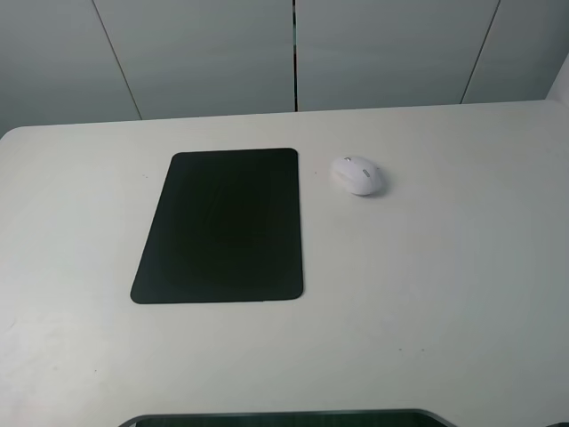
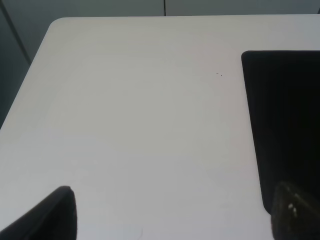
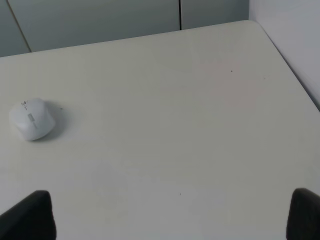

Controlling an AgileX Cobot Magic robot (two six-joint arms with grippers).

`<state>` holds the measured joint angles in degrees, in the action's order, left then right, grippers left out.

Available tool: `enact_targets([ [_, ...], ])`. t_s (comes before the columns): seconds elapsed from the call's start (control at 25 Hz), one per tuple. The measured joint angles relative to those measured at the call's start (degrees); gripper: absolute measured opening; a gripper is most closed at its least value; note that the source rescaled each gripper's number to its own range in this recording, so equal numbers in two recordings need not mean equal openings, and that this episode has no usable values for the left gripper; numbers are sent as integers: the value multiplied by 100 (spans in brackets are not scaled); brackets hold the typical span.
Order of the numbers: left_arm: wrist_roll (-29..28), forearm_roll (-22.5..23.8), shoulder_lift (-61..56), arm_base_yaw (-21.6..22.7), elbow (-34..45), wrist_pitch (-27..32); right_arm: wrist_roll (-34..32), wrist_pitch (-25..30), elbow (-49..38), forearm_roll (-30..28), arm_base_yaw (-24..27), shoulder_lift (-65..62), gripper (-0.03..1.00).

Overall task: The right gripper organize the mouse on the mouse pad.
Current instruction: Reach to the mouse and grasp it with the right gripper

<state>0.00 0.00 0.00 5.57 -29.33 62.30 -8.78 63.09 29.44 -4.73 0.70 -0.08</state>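
Observation:
The white mouse (image 1: 357, 174) lies on the bare white table just right of the mouse pad's far right corner, off the pad. The black mouse pad (image 1: 222, 227) lies flat left of the table's middle. In the right wrist view the mouse (image 3: 32, 119) is far ahead and off to one side. My right gripper (image 3: 165, 216) shows only two black fingertips (image 3: 29, 215) spread wide with nothing between them. My left gripper (image 2: 172, 215) is also open and empty, with one edge of the pad (image 2: 285, 125) beside it. Neither gripper shows in the exterior high view.
The white table (image 1: 444, 294) ends at a far edge against grey wall panels (image 1: 293, 53). Its far right corner (image 3: 250, 25) and far left corner (image 2: 57, 22) show in the wrist views. A dark curved object (image 1: 284, 418) sits at the near edge.

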Motion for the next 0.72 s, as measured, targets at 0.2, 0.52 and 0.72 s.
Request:
enact_targets([
  [0.2,0,0,0,0,0,0,0,0,0,0,0,0,100],
  [0.52,0,0,0,0,0,0,-11,0,0,0,0,0,100],
  [0.72,0,0,0,0,0,0,-11,0,0,0,0,0,100],
])
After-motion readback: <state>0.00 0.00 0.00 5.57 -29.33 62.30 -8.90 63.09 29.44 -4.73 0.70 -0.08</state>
